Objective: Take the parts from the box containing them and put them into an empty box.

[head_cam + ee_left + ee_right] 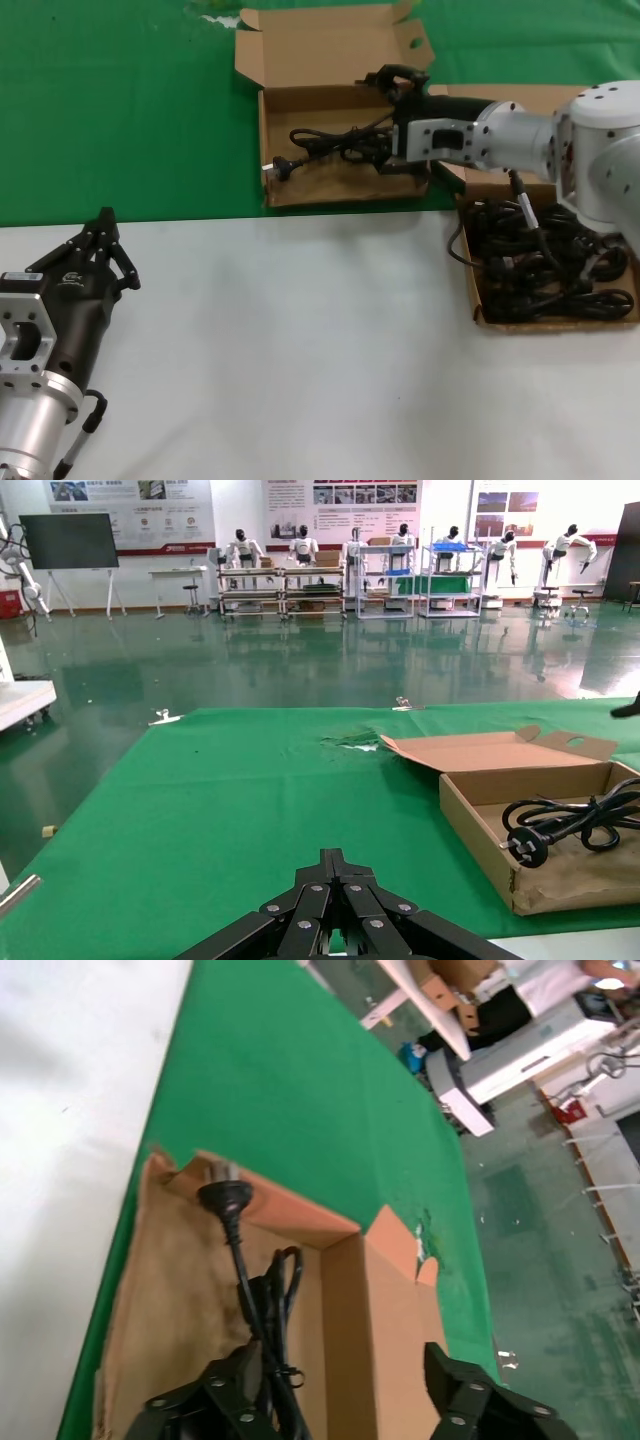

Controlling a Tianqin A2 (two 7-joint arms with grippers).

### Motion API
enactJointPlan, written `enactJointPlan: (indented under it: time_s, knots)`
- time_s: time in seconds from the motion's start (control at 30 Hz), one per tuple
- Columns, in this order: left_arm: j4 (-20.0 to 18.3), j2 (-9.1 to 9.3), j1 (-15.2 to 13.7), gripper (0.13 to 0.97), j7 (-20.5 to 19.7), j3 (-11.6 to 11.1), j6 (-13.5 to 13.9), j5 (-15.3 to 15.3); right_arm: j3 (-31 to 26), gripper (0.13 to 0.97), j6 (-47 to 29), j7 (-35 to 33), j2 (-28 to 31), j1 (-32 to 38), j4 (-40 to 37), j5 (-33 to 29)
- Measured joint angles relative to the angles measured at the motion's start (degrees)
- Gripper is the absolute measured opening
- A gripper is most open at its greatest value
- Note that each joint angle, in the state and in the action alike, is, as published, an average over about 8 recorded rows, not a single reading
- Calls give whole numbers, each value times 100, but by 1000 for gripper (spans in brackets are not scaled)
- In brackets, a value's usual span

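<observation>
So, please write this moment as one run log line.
right gripper: open over power cord in squarer box | left gripper: shut, idle | source box: cords remain

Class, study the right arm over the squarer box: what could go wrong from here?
1. The right gripper has its jaws open around the cord in the squarer box; pulling away might snag the cord and drag it out.
2. The plug lies against the box wall and could ride over it.
3. The cords in the wider box are tangled, so the next grasp may lift several.
</observation>
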Motion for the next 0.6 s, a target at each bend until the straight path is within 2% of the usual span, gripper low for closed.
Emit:
enactJointPlan:
  time_s: [0.23, 0.3, 0.37, 0.6]
  knots:
    - [0, 0, 0, 139, 0, 0, 0, 0, 110, 669, -290, 285, 172, -15, 201, 96]
    - [0, 0, 0, 139, 0, 0, 0, 0, 117, 669, -365, 434, 247, -79, 396, 108]
    - [0, 0, 0, 139, 0, 0, 0, 0, 106, 669, -424, 646, 337, -184, 682, 107]
    - [0, 0, 0, 139, 0, 0, 0, -1, -18, 813, -471, 1571, 694, -729, 2023, 32]
